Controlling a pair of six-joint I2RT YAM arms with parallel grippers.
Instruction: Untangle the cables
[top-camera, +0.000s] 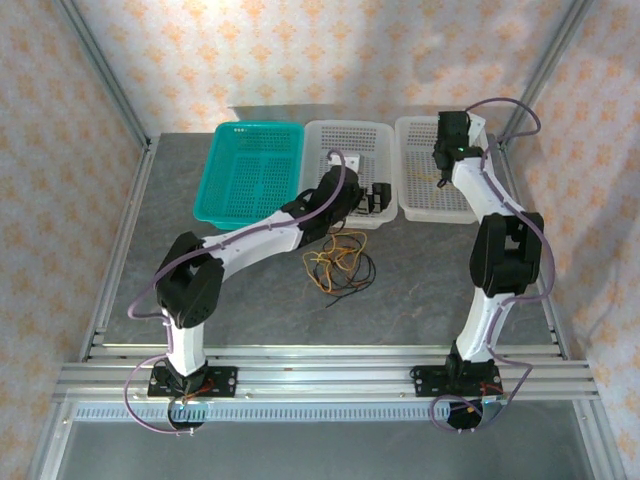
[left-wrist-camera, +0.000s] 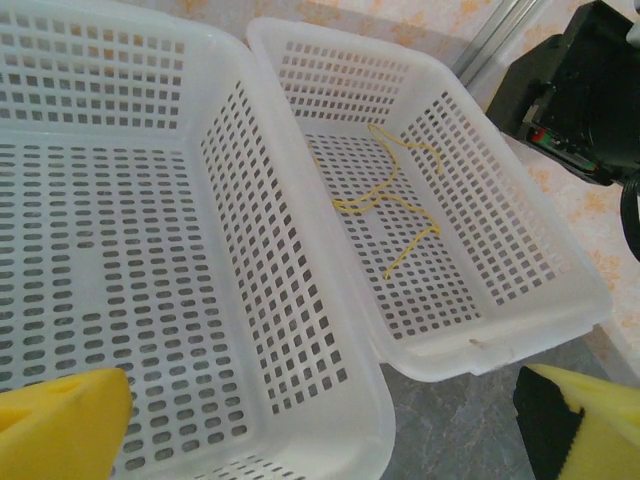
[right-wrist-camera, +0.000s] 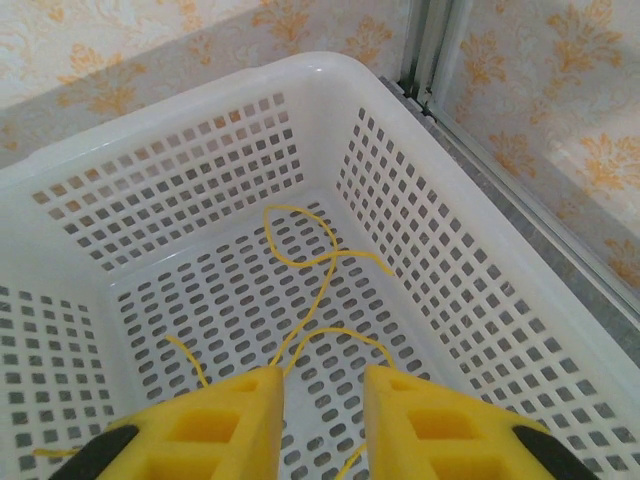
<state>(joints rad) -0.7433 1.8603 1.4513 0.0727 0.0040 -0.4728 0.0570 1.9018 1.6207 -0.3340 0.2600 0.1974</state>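
The right gripper (right-wrist-camera: 322, 385) hangs with its fingers a little apart over the yellow cable (right-wrist-camera: 300, 255) — it lies loose on the floor of the right white basket (right-wrist-camera: 320, 70), at the table's (top-camera: 430, 285) far right corner. The left gripper (left-wrist-camera: 320, 400) gapes wide above the middle white basket (left-wrist-camera: 300, 300). The yellow and black cables (top-camera: 338, 265) lie tangled mid-table before it — teal basket (top-camera: 250, 170) leftward, floral wallpaper (top-camera: 300, 50) behind.

Both arms, the left arm (top-camera: 250, 238) and the right arm (top-camera: 482, 185), are built of white tubular links joined by bulky black joint housings; a lilac-grey cable (top-camera: 137, 300) loops loosely along each, down to a black base plate (top-camera: 190, 381). The jaws are blocky bright yellow pads (right-wrist-camera: 225, 430) with square recesses moulded in; on the left arm's pair, a black ridged face (left-wrist-camera: 545, 415) lines one inner side.
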